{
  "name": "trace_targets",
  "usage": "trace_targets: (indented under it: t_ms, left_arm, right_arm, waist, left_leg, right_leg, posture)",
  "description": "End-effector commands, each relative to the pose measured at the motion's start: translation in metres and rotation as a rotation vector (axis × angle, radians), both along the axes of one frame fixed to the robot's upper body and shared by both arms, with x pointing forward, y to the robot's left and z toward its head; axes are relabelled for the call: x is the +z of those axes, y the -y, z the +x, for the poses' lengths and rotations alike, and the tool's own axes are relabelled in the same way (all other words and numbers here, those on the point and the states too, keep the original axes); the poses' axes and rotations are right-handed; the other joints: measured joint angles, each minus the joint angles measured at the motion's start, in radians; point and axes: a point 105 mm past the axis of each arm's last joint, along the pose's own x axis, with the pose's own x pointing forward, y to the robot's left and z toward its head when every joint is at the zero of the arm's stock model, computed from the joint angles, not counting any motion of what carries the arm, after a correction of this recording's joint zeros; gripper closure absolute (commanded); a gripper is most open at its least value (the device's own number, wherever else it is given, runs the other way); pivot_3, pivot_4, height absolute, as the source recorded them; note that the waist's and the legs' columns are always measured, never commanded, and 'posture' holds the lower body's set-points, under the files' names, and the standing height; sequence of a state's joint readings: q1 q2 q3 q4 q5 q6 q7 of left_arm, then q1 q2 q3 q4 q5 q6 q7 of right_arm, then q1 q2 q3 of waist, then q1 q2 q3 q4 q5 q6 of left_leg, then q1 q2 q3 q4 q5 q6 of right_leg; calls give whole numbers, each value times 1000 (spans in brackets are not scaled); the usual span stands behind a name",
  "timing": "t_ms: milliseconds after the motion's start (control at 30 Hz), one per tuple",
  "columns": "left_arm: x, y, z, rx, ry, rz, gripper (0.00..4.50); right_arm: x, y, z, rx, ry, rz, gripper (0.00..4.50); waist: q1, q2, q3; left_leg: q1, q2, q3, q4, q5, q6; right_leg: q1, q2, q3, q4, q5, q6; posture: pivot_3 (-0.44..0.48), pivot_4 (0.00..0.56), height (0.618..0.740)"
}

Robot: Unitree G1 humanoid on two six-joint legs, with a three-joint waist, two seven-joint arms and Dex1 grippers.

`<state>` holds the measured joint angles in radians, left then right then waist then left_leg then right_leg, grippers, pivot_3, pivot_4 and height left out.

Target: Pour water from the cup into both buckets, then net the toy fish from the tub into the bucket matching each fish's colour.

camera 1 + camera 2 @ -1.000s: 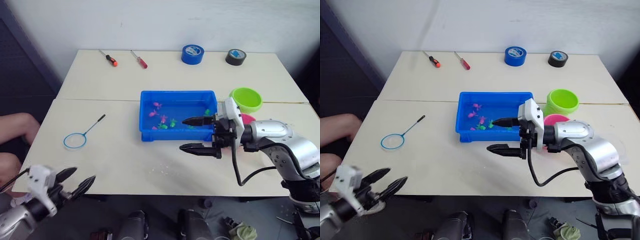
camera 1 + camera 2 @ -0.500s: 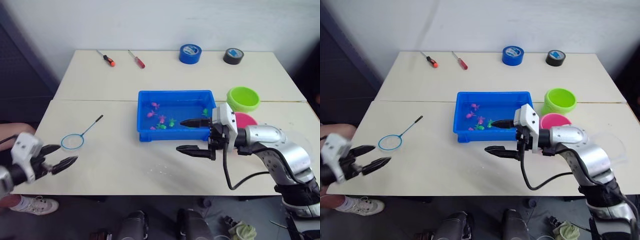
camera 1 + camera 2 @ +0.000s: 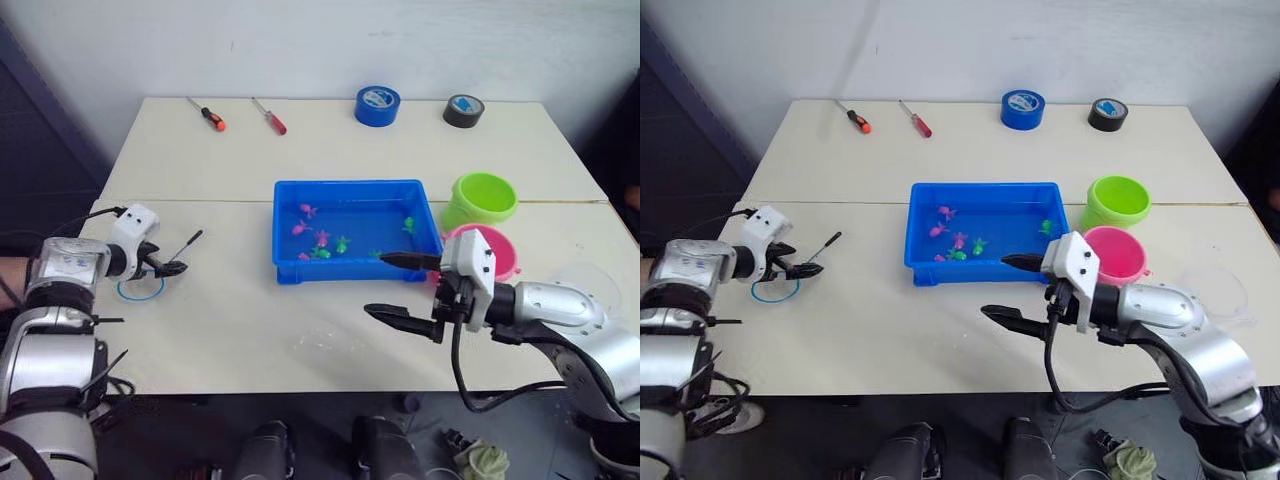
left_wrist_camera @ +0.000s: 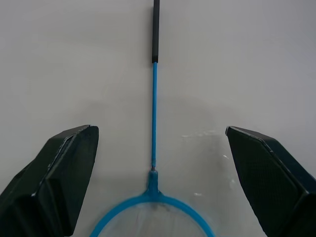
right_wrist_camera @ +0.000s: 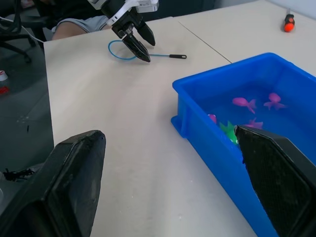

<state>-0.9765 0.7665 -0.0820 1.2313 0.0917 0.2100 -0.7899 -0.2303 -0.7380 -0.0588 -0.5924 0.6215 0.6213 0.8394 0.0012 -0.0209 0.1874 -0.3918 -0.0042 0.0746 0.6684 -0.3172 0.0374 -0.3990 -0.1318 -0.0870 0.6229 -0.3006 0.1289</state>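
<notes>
No writing I can read anywhere. My left pincer (image 4: 157, 187) hangs spread wide over the net (image 4: 153, 148), fingers either side of the shaft where it joins the hoop, nothing gripped. The handle runs straight ahead between them, bare table all round. My right pincer (image 3: 400, 285) gapes too, beside the tub's (image 3: 352, 273) near rim.

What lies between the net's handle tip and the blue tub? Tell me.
Bare table top alone. In the left eye view, nothing sits between the net handle's black tip and the tub; the left gripper hovers over the handle, fingers open.
</notes>
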Motion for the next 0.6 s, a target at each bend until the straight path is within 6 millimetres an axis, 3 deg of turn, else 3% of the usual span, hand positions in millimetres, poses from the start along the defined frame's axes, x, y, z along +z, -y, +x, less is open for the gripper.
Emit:
trace_targets:
  t_ms: [33, 67, 167, 400, 433, 600]
  left_arm:
    - [4, 0, 9, 44, 37, 36, 0]
    - [1, 2, 10, 48, 33, 41, 0]
    - [-9, 6, 8, 45, -15, 59, 753]
    - [-18, -8, 1, 102, -41, 102, 3829]
    - [-14, -5, 2, 112, -30, 26, 4261]
    - [29, 24, 16, -61, 90, -131, 4425]
  right_arm:
    - [16, 2, -9, -10, 51, 13, 98]
    - [17, 3, -10, -16, 52, 14, 98]
    - [20, 5, -11, -32, 59, 9, 0]
    - [27, 11, -11, -61, 78, -5, 0]
    - [27, 11, -11, -63, 79, -8, 0]
    - [27, 14, -13, -48, 64, -23, 0]
  waist:
    - [2, 0, 0]
    - [3, -1, 0]
    - [6, -1, 0]
    - [8, -1, -1]
    - [6, -1, -1]
    - [0, -1, 0]
  left_leg:
    - [0, 0, 0, 0, 0, 0]
    - [0, 0, 0, 0, 0, 0]
    - [1, 0, 0, 1, 0, 0]
    - [2, 1, 0, 4, 1, 0]
    - [2, 1, 1, 3, 1, 0]
    - [1, 1, 1, 3, 1, 0]
  right_leg:
    - [0, 0, 0, 0, 0, 0]
    - [0, 0, 0, 0, 0, 0]
    - [1, -1, 0, 0, 0, 0]
    - [2, -1, 0, 2, 0, 0]
    - [2, -1, 0, 2, 0, 0]
    - [1, -1, -2, 2, 0, 0]
  posture:
    - [0, 150, 740]
    - [0, 150, 740]
    - [0, 150, 740]
    - [0, 150, 740]
    - [0, 150, 740]
    - [0, 150, 740]
